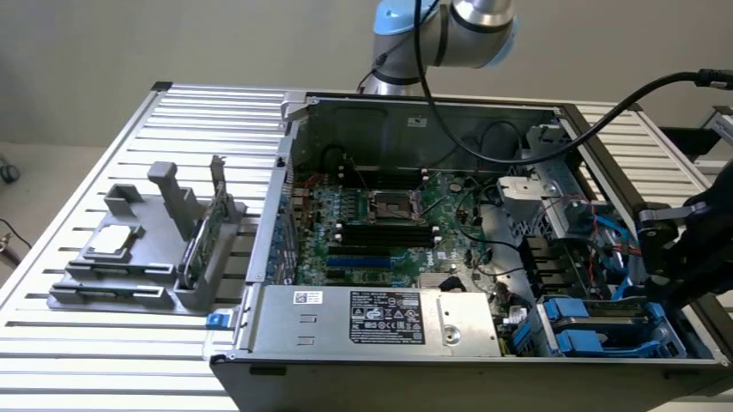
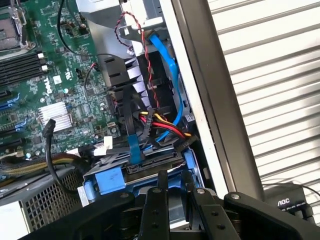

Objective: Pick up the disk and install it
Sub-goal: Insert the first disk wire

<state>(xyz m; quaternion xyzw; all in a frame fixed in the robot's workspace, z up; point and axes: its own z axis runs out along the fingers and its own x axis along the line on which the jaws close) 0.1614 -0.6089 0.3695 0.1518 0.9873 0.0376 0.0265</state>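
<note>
The arm is working on the install step. The disk [image 2: 112, 179] is lying low in the drive bay at the corner of the open computer case [image 1: 401, 107], on the exterior view's right, with its blue side rails showing against the bay walls. The gripper [image 2: 173, 182] is hanging directly over it. The jaws are narrowed to a small gap and seem to be gripping the disk's near end. How fully the disk is seated cannot be judged. Red, yellow and blue cables [image 2: 160, 122] are crowding the bay just beside it, so any further move is calling for a straight, gentle path clear of them. The case is resting on the slatted counter [image 1: 206, 112].
</note>
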